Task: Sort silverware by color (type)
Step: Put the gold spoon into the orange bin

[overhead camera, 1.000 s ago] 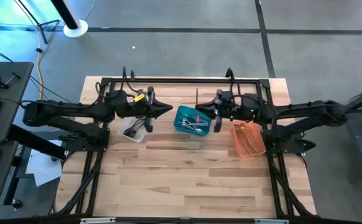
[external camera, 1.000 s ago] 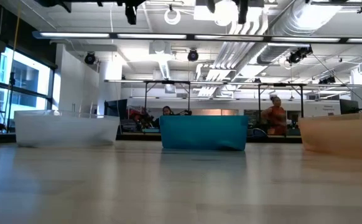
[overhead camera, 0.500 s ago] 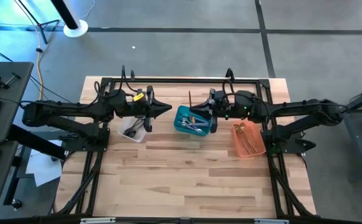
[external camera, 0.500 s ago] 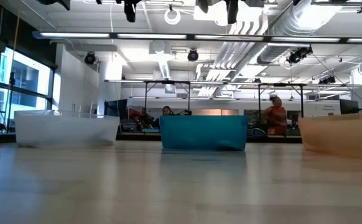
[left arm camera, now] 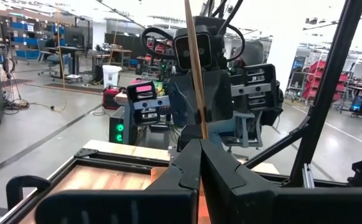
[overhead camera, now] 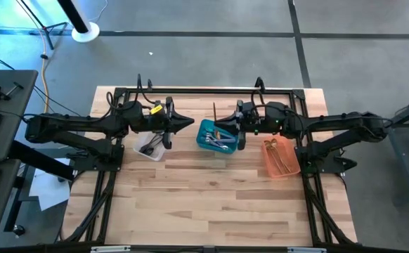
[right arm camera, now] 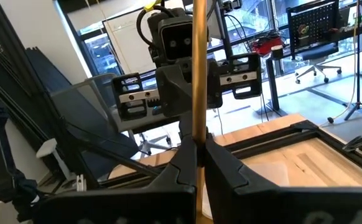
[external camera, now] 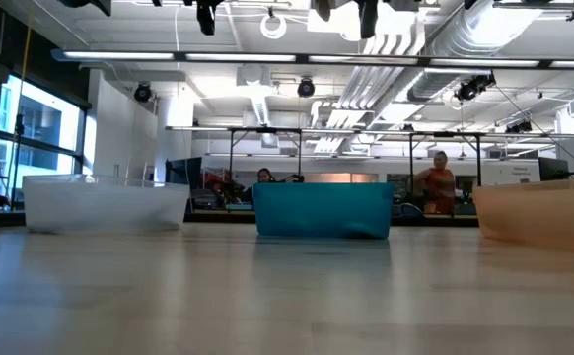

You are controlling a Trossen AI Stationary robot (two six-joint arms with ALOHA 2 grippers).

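right gripper (overhead camera: 222, 127) pinched shut on a gold utensil (right arm camera: 198, 68), its long axis standing straight out past the fingertips, hovering over the teal bin (overhead camera: 206, 143); orange bin (overhead camera: 280, 160) with the other gold pieces sits back toward that arm's base. left gripper (overhead camera: 188, 122) closed, empty, nearer the clear bin (overhead camera: 150, 148).

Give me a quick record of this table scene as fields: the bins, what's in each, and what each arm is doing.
clear bin: table's left, dark utensils inside
teal bin: middle, silver utensils inside
orange bin: right, gold utensils inside
left gripper: raised between clear and teal bins, shut, nothing visibly held
right gripper: over teal bin, shut on gold utensil
table: wooden, bare in front of the bins
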